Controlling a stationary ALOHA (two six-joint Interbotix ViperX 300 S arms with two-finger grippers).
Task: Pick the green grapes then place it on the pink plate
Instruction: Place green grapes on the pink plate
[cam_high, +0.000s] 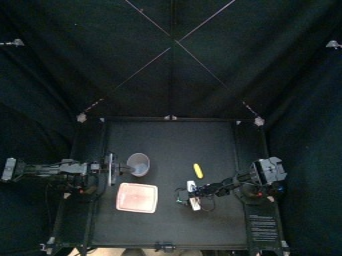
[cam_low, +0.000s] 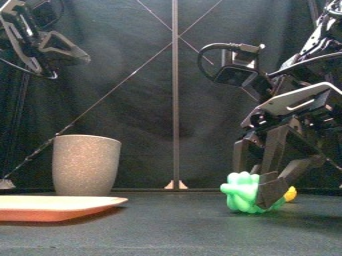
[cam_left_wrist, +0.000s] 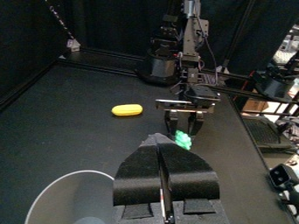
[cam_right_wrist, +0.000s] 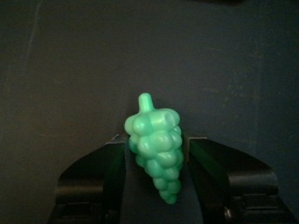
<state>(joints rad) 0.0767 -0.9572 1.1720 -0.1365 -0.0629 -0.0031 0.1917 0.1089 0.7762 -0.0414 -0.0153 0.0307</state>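
The right gripper (cam_low: 271, 188) stands low over the green grapes (cam_right_wrist: 158, 149), which lie on the right side of the black table (cam_high: 174, 140), toward the near edge; its jaws are partly open, one to each side of the bunch and close against it, and nothing is lifted yet; the left gripper (cam_left_wrist: 166, 153) hangs high at the left, jaws closed together on nothing. The pink plate (cam_high: 138, 197) lies bare to the left of the grapes, near the table's middle, with the tall grey speckled cup (cam_low: 86, 163) just beyond it and a small yellow toy (cam_left_wrist: 128, 110) on the far side of the right gripper. The grasp looks best made by closing squarely across the bunch's broad upper half, since the tapered end could slip free, then lifting straight before carrying it left, clear of the cup. Whether the pads already touch the grapes cannot be told; a jaw hides part of the bunch in the front view; the yellow toy's kind is hard to make out.
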